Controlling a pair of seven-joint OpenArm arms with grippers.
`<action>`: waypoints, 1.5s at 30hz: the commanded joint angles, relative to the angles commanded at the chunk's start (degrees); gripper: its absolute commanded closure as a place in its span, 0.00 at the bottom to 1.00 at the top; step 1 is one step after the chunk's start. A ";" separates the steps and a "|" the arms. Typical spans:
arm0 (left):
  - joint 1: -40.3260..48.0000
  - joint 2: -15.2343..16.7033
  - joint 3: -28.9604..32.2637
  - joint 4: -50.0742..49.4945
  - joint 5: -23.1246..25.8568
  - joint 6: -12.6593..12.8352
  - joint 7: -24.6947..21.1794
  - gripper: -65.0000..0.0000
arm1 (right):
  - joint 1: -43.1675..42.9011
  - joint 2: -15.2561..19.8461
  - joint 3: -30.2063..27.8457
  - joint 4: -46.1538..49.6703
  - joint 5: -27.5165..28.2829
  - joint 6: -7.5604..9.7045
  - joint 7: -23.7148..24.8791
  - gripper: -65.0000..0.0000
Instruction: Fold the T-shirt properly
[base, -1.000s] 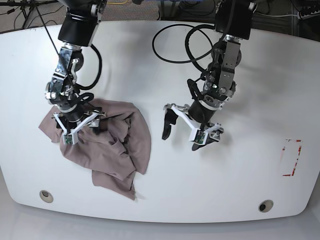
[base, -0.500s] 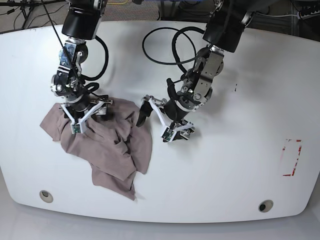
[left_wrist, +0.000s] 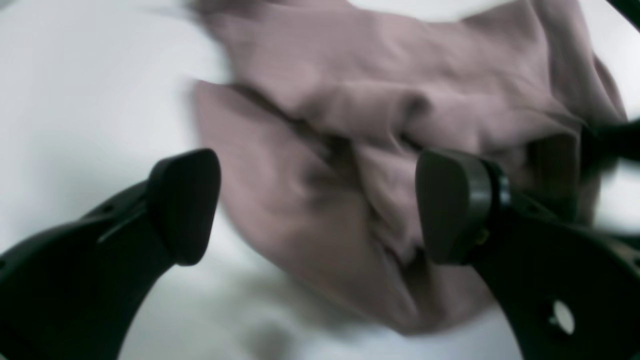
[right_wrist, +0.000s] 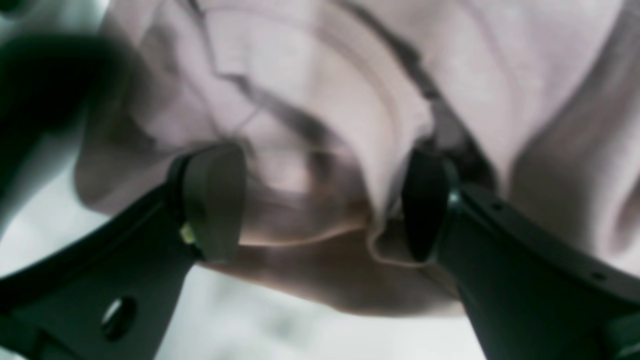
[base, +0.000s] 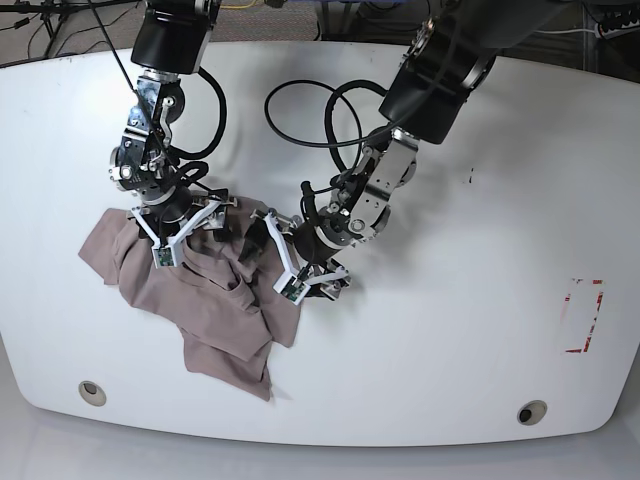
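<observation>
The T-shirt (base: 205, 305) lies crumpled in a mauve-brown heap at the table's front left. My right gripper (base: 190, 237) is down on its upper part, open. In the right wrist view the right gripper (right_wrist: 320, 202) straddles a raised fold of the T-shirt (right_wrist: 320, 100), fingers (right_wrist: 215, 200) wide apart. My left gripper (base: 276, 262) is at the heap's right edge, open. In the blurred left wrist view the left gripper (left_wrist: 317, 207) spreads over the wrinkled T-shirt (left_wrist: 360, 115), one finger (left_wrist: 185, 205) above bare table.
The white table (base: 450, 350) stretches away to the right of the heap. A red-marked rectangle (base: 583, 315) sits at its right edge. Two round holes (base: 92, 391) (base: 531, 411) lie near the front edge. Black cables (base: 330, 110) loop behind the left arm.
The left arm has swung from the table's middle leftward onto the shirt's right edge. The right gripper has shifted slightly up and right on the cloth, which has bunched a little.
</observation>
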 joint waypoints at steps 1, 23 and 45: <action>-0.58 0.00 -0.01 -0.79 0.08 0.02 -0.20 0.10 | -0.13 0.12 -0.01 0.23 0.01 -0.03 0.01 0.29; 5.62 -9.64 5.68 28.51 -15.34 -2.59 18.01 0.09 | 1.04 0.43 4.55 4.63 -0.45 2.87 -1.80 0.29; 22.94 -13.97 -7.24 31.35 2.91 -0.78 12.09 0.12 | 7.84 2.85 6.92 -0.82 -2.16 2.32 -2.92 0.34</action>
